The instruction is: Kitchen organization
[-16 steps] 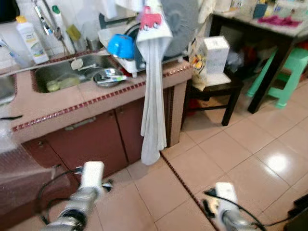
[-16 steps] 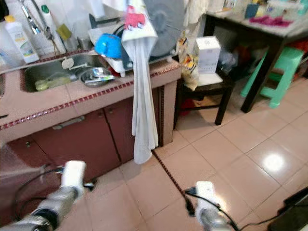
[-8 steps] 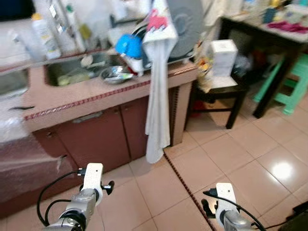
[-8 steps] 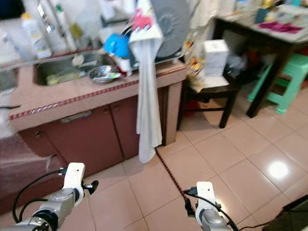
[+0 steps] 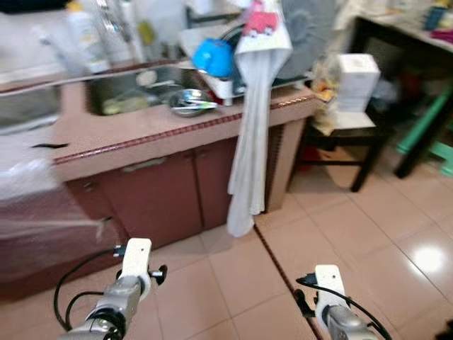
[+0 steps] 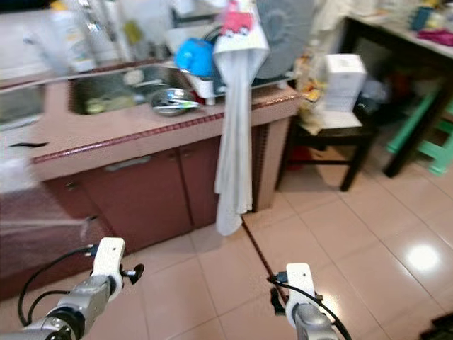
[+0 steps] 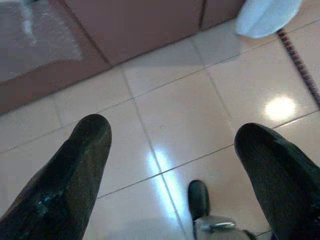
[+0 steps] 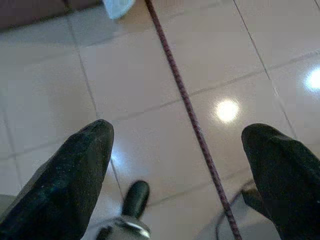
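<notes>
Both arms hang low, wrists forward. Left gripper [image 7: 172, 145] fingers spread wide; right gripper [image 8: 177, 145] fingers spread wide, empty.

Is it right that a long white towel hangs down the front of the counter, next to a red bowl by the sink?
Not quite. The bowl is blue, not red; the left eye view shows it upside down on the counter beside the sink. The rest holds: the long white towel hangs down the front of the counter, right next to that bowl.

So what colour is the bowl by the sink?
Bright blue bowl, clearest in the left eye view.
</notes>
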Robot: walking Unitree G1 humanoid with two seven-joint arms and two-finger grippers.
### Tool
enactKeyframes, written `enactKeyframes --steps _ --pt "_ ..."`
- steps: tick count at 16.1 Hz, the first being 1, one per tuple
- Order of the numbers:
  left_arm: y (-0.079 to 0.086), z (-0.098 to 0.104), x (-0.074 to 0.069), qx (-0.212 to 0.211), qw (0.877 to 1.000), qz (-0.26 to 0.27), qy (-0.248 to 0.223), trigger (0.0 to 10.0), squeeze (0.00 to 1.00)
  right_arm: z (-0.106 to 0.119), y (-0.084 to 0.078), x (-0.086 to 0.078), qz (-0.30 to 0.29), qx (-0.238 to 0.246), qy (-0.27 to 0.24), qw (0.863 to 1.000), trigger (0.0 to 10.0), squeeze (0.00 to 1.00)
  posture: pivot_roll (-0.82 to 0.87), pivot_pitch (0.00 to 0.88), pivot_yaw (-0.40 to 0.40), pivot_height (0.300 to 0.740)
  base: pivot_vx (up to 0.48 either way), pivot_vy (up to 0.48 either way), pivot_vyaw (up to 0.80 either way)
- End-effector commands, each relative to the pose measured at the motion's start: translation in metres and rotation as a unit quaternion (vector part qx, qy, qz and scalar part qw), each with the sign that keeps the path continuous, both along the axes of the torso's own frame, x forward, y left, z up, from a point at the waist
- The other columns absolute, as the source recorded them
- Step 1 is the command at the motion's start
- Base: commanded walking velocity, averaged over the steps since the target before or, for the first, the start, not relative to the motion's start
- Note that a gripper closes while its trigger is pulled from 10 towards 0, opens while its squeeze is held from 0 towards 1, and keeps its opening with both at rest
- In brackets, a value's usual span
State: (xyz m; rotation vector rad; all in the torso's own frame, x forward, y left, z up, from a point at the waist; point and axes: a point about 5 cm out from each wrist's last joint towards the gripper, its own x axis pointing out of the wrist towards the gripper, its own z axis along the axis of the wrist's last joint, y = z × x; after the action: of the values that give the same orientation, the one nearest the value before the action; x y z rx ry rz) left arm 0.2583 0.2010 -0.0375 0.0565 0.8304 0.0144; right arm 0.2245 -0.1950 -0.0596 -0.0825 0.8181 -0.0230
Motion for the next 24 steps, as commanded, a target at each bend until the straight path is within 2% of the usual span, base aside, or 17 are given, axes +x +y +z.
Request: enactKeyframes --steps 1,12,16,19,24 --pt "0.001 0.001 0.0 0.01 1.0 -0.004 0.003 10.0 0.0 -0.001 -0.003 -0.002 -0.011 -0.002 0.001 1.0 10.0 0.0 0.01 0.0 0.038 0.74 0.0 0.0 0.0" --pt "0.003 -0.001 -0.002 0.008 1.0 0.002 0.008 10.0 0.0 -0.003 -0.003 -0.006 -0.01 -0.001 0.009 1.0 10.0 0.0 0.01 0.0 0.036 0.74 0.0 0.0 0.0" --pt "0.005 -0.006 -0.008 0.001 1.0 0.013 0.02 10.0 0.0 -0.003 -0.004 -0.006 -0.007 -0.005 0.011 1.0 10.0 0.0 0.01 0.0 0.03 0.74 0.0 0.0 0.0" --pt "0.005 -0.011 -0.016 0.002 0.999 0.019 0.033 10.0 0.0 -0.002 -0.007 -0.005 0.001 -0.013 0.012 1.0 10.0 0.0 0.01 0.0 -0.004 0.74 0.0 0.0 0.0" --pt "-0.001 -0.012 -0.016 -0.012 0.999 0.034 0.03 10.0 0.0 0.003 -0.014 0.001 0.01 -0.024 0.01 1.0 10.0 0.0 0.01 0.0 -0.034 0.74 0.0 0.0 0.0"
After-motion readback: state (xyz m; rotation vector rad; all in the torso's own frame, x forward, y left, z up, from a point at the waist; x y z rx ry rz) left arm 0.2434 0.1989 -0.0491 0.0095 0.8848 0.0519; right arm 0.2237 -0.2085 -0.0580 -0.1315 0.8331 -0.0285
